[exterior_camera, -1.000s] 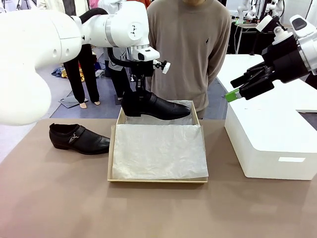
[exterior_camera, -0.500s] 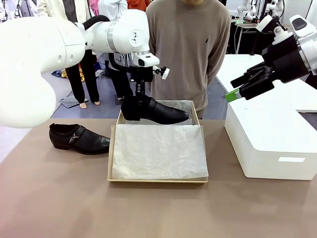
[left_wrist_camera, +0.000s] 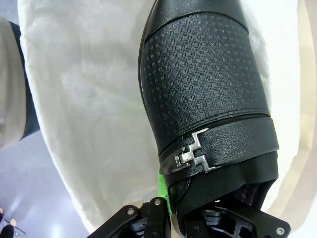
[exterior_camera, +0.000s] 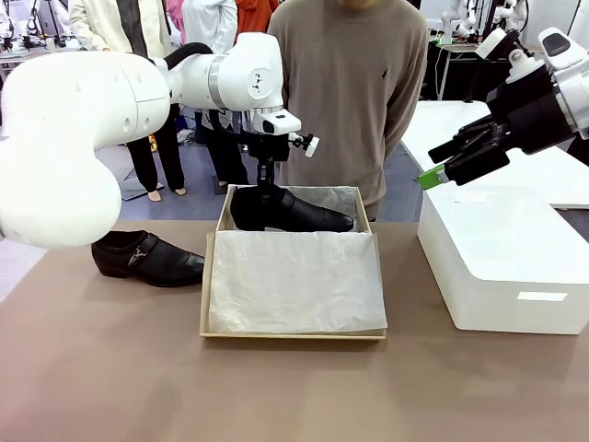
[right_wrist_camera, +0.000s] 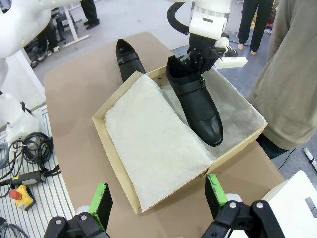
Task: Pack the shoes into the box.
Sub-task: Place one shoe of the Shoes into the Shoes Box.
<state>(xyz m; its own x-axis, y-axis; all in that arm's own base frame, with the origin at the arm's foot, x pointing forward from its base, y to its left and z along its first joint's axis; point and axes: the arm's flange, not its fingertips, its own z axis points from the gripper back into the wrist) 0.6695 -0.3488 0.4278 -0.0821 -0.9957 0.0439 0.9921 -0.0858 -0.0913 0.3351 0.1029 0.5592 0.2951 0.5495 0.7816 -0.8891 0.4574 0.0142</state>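
**A:** What has changed in the last second?

**B:** The left gripper has carried the held shoe lower. A second ago the shoe hung above the far rim of the box. Now it sits down inside the far side, toe towards the robot's right.

**A:** Is it released?

**B:** No. The jaws are still clamped on the heel collar, just behind the buckle strap, as the left wrist view shows.

**A:** Does the sole touch the tissue paper?

**B:** Probably, or nearly so. The folded tissue hides the sole from the front, so I can't be sure.

**A:** And the other arm?

**B:** The right gripper hasn't moved. It hangs over the white block with its jaws spread wide and nothing in them.

**A:** Where does that leave the packing?

**B:** I'd say the first placement is nearly done, and what remains is to let go and lift clear. The other shoe still lies on the table, left of the box. A folded sheet of tissue covers the near half, where that shoe would go.
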